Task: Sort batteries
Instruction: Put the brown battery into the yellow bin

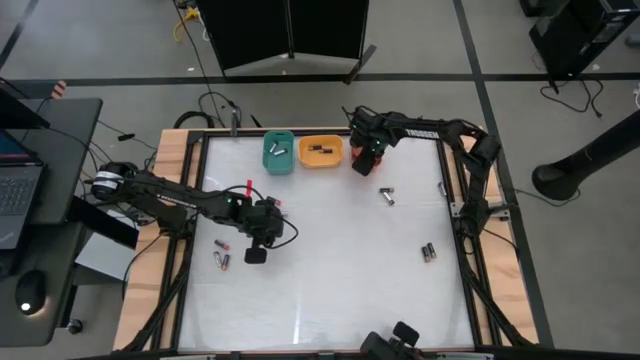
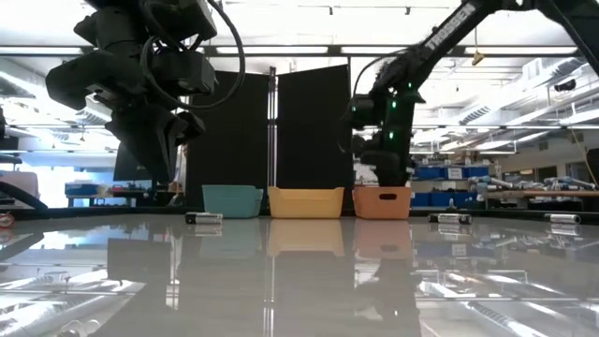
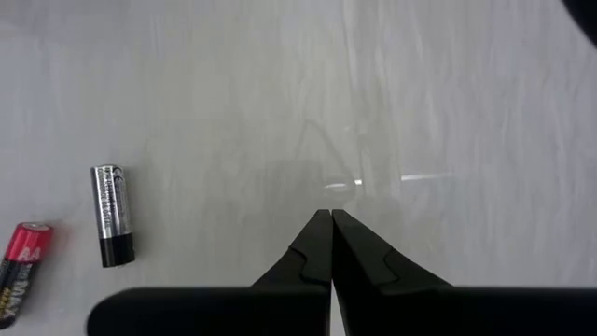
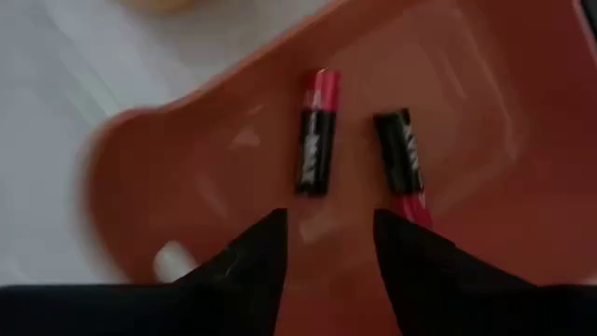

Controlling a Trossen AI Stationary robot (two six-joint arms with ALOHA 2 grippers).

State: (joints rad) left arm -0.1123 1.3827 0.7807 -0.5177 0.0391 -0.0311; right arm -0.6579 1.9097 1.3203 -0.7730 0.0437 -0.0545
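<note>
My left gripper (image 3: 330, 219) is shut and empty above the table at centre left (image 1: 256, 245). A silver-and-black battery (image 3: 112, 215) and a red battery (image 3: 20, 266) lie flat on the table beside it (image 1: 222, 252). My right gripper (image 4: 331, 224) is open and empty over the red tray (image 4: 485, 112) at the far side (image 1: 368, 158). Two red-and-black batteries (image 4: 315, 131) (image 4: 403, 163) lie on the tray's floor. More batteries lie on the table at the right (image 1: 386, 196) (image 1: 428, 252).
A green tray (image 1: 278, 150) and an orange tray (image 1: 320, 151), each holding batteries, stand in a row left of the red tray at the far edge. A small battery (image 1: 441, 188) lies near the right rail. The table's frame rails run along all sides.
</note>
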